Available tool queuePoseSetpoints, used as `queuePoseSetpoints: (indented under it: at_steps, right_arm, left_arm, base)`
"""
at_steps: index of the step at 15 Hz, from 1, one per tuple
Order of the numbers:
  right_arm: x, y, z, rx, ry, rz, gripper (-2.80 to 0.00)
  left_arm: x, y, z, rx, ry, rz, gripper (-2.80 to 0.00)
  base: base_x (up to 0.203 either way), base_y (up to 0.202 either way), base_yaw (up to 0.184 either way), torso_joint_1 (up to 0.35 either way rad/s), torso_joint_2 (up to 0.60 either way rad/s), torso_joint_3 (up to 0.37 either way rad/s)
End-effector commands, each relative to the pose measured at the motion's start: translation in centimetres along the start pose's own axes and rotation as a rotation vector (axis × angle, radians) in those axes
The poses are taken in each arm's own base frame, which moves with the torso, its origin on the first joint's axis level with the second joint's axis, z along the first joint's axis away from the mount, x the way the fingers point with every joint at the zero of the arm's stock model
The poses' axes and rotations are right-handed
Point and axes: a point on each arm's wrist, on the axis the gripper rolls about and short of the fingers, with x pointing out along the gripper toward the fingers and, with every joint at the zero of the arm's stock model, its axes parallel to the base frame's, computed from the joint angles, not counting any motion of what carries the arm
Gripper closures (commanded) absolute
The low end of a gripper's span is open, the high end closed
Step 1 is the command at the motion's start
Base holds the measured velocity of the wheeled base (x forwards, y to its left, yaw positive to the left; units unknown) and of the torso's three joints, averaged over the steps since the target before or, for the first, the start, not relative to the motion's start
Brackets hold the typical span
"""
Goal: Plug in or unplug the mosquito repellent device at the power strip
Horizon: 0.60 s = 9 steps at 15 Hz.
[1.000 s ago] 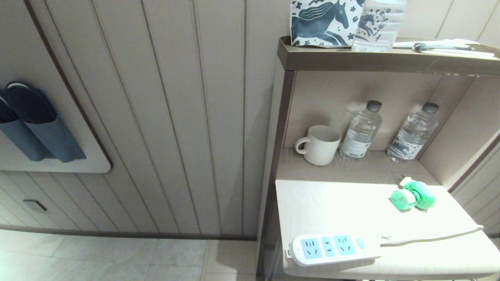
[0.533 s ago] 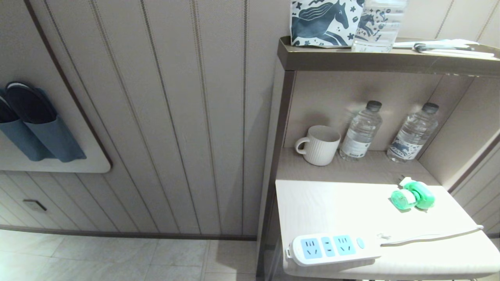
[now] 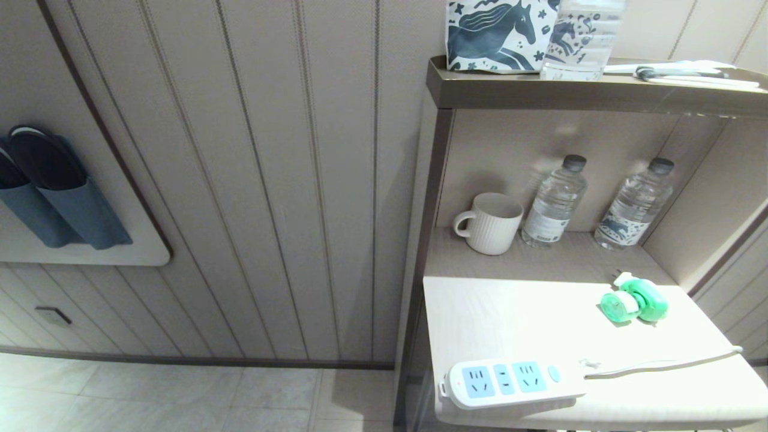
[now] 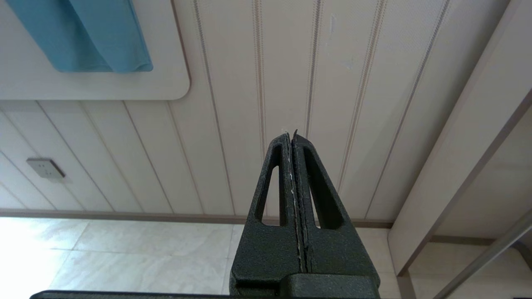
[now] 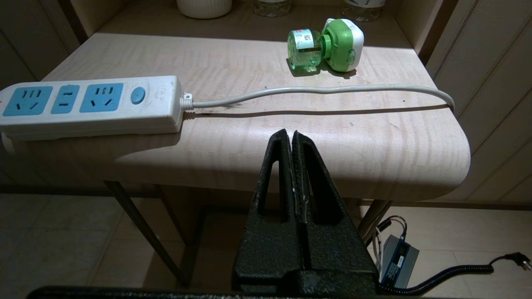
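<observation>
The green and white mosquito repellent device [image 3: 635, 300] [image 5: 326, 49] lies on its side at the back right of the pale table [image 3: 516, 324], unplugged. The white power strip [image 3: 510, 382] [image 5: 89, 105] lies along the table's front edge, all three blue sockets bare, its cord [image 5: 316, 90] trailing off to the right. My right gripper [image 5: 291, 133] is shut and holds nothing; it is in front of the table's front edge. My left gripper [image 4: 290, 133] is shut and empty, facing the panelled wall left of the table. Neither gripper shows in the head view.
A white ribbed mug [image 3: 491, 222] and two clear water bottles [image 3: 555, 202] [image 3: 636, 204] stand in the niche behind the table. A shelf [image 3: 594, 90] overhangs above. Under the table lie a small blue box [image 5: 398, 261] and a black coiled cable [image 5: 461, 274].
</observation>
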Motion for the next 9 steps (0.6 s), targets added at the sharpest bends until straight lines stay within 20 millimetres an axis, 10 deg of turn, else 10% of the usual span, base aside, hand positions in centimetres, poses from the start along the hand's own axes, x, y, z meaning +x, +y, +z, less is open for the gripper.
queuePoseSetpoints:
  at_steps: [1, 9]
  right_arm:
    - [-0.01, -0.01, -0.03, 0.001, 0.002, -0.002, 0.00]
    - [-0.02, -0.01, -0.04, -0.002, 0.001, -0.002, 0.00]
  left_arm:
    - [0.01, 0.00, 0.01, 0.000, 0.000, 0.000, 0.00]
    - [0.01, 0.00, 0.01, 0.000, 0.000, 0.000, 0.00]
  base:
    - [0.000, 0.000, 0.000, 0.000, 0.00, 0.000]
    - [0.000, 0.000, 0.000, 0.000, 0.00, 0.000]
